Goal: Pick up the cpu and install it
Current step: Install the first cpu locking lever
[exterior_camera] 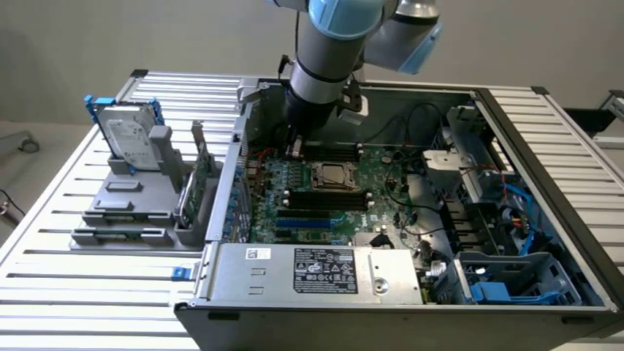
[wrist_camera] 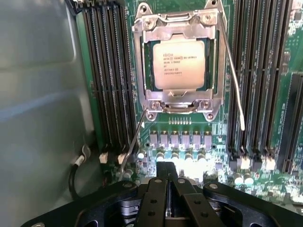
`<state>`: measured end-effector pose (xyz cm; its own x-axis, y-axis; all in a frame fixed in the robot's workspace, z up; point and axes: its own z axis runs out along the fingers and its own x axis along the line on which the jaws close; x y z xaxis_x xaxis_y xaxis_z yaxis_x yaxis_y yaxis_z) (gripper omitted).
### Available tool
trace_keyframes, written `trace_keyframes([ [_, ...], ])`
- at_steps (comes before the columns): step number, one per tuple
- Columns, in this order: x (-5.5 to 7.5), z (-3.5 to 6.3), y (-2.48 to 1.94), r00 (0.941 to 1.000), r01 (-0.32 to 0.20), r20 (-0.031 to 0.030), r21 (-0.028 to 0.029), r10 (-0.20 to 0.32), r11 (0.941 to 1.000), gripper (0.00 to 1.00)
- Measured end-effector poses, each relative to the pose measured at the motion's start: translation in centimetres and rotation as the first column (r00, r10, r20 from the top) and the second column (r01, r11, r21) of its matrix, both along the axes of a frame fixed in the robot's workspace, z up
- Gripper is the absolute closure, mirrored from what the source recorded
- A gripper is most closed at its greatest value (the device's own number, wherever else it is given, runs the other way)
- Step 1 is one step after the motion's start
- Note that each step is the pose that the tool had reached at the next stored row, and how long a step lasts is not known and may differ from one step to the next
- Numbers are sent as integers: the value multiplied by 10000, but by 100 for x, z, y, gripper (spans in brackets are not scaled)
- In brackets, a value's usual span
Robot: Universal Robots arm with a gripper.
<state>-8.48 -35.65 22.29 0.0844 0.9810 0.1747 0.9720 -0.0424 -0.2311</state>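
Metal dominates the wrist view: the cpu (wrist_camera: 179, 64), a thin square chip with a pale, matte silver top and faint printed lettering, lies flat inside the socket frame (wrist_camera: 142, 61), a shiny stamped steel rim with screws at its corners. Thin wire levers (wrist_camera: 234, 80) slant alongside the frame, and rows of long black memory slots (wrist_camera: 106, 75) flank it on the green motherboard (wrist_camera: 189, 142). The gripper (wrist_camera: 167, 166) hangs over the board just beside the socket, apart from the chip. Its black, flat-sided fingers (wrist_camera: 158, 194) are pressed together with nothing between them (the chip's top is bare, nothing resting on it). In the exterior view the arm reaches down into the open computer case (exterior_camera: 390, 322), which sits on a ribbed aluminium table (exterior_camera: 88, 292). A boxy silver power supply (exterior_camera: 312, 270) fills the case's near end. A hard drive (exterior_camera: 128, 131) in a blue frame stands upright in a grey holder (exterior_camera: 127, 212) toward the exterior view's left.
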Motion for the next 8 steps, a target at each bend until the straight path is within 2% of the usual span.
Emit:
trace_keyframes([
  [4, -49, 62, 0, 9999, 145, 0, 99, -145, 9998, 89],
  [8, -80, 103, 0, 9994, 359, -2, 163, -359, 9992, 89],
])
